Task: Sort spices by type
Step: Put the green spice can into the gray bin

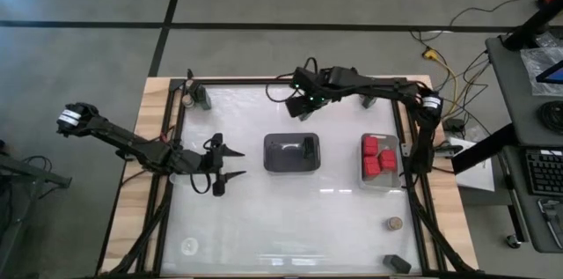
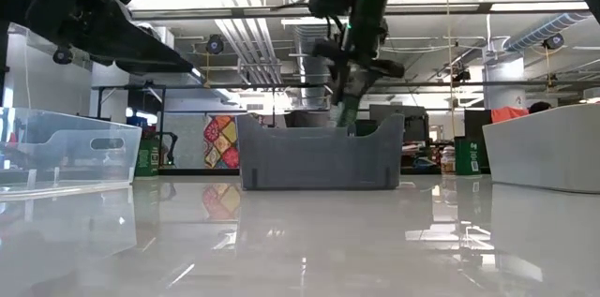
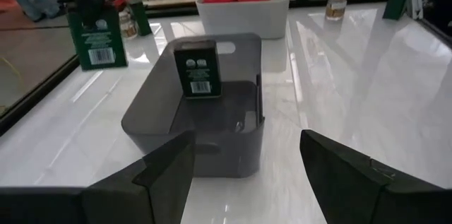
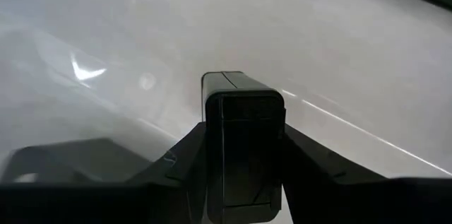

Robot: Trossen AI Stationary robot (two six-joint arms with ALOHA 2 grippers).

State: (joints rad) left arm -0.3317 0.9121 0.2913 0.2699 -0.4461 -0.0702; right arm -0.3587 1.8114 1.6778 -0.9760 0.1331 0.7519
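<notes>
My right gripper (image 4: pixel 244 136) is shut on a dark grey-black spice block (image 4: pixel 244 104) and hangs in the air just beyond the far side of the grey tray (image 1: pixel 277 163). Another dark block (image 3: pixel 198 68) stands upright inside that tray. Several red blocks (image 1: pixel 378 156) lie in a white tray (image 1: pixel 362 178) to the right. A tan-topped jar (image 1: pixel 393 223) and a dark block (image 1: pixel 396 263) stand on the table near the front right. My left gripper (image 1: pixel 233 163) waits open, left of the grey tray. My right gripper pinches the dark block by two opposite sides (image 4: pixel 212 139) between its two fingers (image 4: pixel 176 164). The fingers slant down from above. The block's free end sticks out past the fingertips, and the block is lifted clear of the table.
A dark green block (image 3: pixel 97 37) and a jar (image 3: pixel 127 22) stand at the table's far left corner (image 1: pixel 195 96). A black frame (image 1: pixel 171 173) runs round the table. Bare white tabletop lies in front of the trays.
</notes>
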